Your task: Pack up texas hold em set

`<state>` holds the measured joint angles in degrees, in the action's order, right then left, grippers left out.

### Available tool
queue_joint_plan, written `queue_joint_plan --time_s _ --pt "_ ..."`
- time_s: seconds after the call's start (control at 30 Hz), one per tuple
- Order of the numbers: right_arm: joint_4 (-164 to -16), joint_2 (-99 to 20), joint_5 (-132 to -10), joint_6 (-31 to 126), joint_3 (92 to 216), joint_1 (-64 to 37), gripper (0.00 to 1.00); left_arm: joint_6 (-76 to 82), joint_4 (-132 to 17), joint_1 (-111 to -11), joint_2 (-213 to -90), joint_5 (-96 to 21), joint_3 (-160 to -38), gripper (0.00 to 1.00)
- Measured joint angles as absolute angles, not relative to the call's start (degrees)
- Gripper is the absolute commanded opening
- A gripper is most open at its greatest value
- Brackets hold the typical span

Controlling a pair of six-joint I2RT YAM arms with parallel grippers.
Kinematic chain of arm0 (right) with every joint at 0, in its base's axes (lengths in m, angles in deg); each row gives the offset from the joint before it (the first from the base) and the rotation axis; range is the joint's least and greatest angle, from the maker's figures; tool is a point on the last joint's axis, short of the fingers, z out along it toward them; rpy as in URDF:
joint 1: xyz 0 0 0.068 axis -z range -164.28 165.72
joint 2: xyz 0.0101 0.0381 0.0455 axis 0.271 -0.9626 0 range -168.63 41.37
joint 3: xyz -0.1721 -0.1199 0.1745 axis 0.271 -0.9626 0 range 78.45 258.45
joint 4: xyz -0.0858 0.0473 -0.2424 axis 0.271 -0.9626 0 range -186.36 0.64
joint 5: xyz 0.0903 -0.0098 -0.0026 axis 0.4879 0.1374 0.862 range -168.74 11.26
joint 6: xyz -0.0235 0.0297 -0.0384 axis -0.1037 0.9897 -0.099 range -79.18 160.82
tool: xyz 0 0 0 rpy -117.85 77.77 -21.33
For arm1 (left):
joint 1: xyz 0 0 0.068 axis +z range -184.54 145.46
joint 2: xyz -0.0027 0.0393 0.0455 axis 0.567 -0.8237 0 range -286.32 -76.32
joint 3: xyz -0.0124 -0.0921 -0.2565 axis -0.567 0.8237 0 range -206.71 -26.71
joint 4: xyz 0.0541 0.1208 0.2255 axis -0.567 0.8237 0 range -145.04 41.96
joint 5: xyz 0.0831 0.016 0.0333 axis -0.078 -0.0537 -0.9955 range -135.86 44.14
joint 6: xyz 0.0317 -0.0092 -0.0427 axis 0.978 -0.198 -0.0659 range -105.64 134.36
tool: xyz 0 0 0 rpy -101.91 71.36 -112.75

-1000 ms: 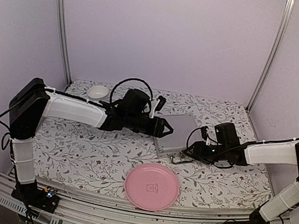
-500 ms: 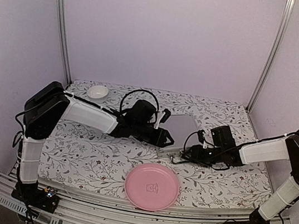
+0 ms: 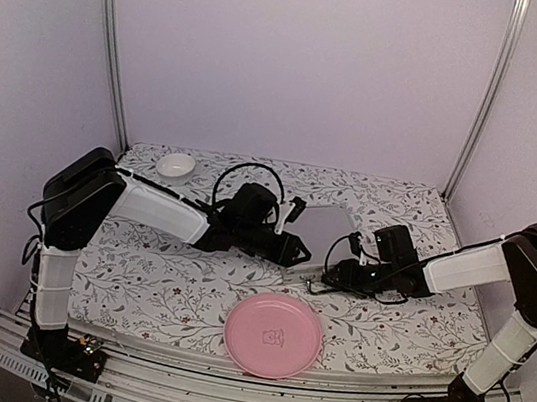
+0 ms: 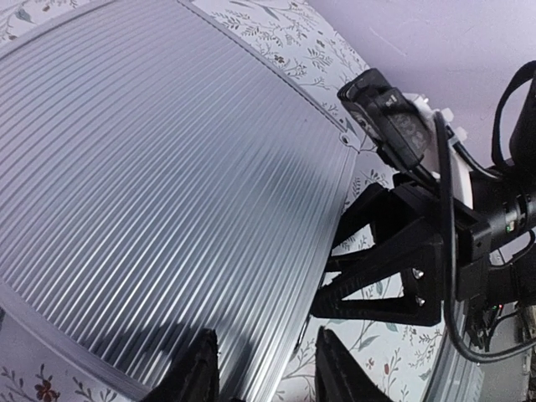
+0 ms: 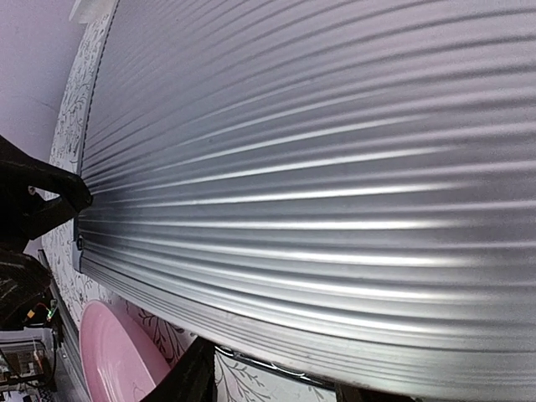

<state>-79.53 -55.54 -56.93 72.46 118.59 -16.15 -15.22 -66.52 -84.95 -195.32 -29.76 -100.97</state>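
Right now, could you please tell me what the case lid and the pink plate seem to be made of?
Case lid: likely aluminium, silver, ribbed, with bright streaked reflections. Pink plate: probably plastic, smooth with a soft even sheen; glazed ceramic cannot be excluded.

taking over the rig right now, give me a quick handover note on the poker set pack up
Left gripper: open, fingers either side of the case's near-left edge.
Right gripper: open, at the case's near edge by the handle.
Case: mid table, ribbed lid looks lowered; no chips, cards or dice in view outside it.
Done: set appears packed, lid down.
Left: check that the lid is fully shut and latch it; the latches can't be seen.
Pink plate and white bowl stay out.
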Motion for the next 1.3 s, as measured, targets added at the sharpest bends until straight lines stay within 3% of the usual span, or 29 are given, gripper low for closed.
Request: queue_joint_plan --time_s 1.3 --pt "-77.39 -54.07 -53.59 82.16 118.72 -16.15 0.45 -15.51 -69.37 -84.95 -194.84 -29.85 -98.89 0.40"
